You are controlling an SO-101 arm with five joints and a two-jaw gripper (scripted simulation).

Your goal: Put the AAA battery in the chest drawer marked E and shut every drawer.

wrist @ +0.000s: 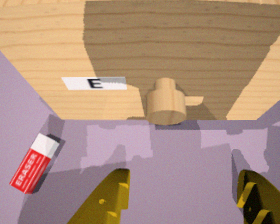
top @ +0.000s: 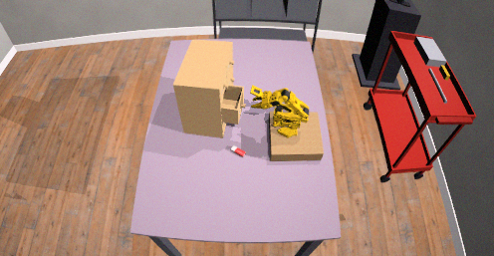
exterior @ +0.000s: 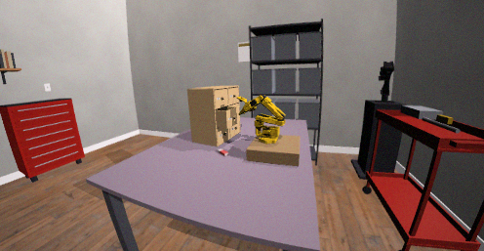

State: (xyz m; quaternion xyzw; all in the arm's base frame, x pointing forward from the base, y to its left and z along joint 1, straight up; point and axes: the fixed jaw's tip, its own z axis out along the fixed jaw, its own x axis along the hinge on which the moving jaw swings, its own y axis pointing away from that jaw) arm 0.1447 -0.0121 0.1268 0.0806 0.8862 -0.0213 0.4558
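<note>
A wooden chest (exterior: 209,116) is seen standing upright on the purple table (exterior: 205,188), with one drawer (exterior: 225,118) in its middle row pulled partly out. A yellow arm (exterior: 267,119) is mounted on a wooden block (exterior: 275,150) just right of the chest, and its gripper (exterior: 242,105) is reached toward the open drawer. A small red and white object (exterior: 223,151) is laid on the table near the chest's foot. A dark shelf rack (exterior: 320,75) is placed behind, a red cart (exterior: 429,136) to the right, and a red cabinet (exterior: 41,131) to the left.
</note>
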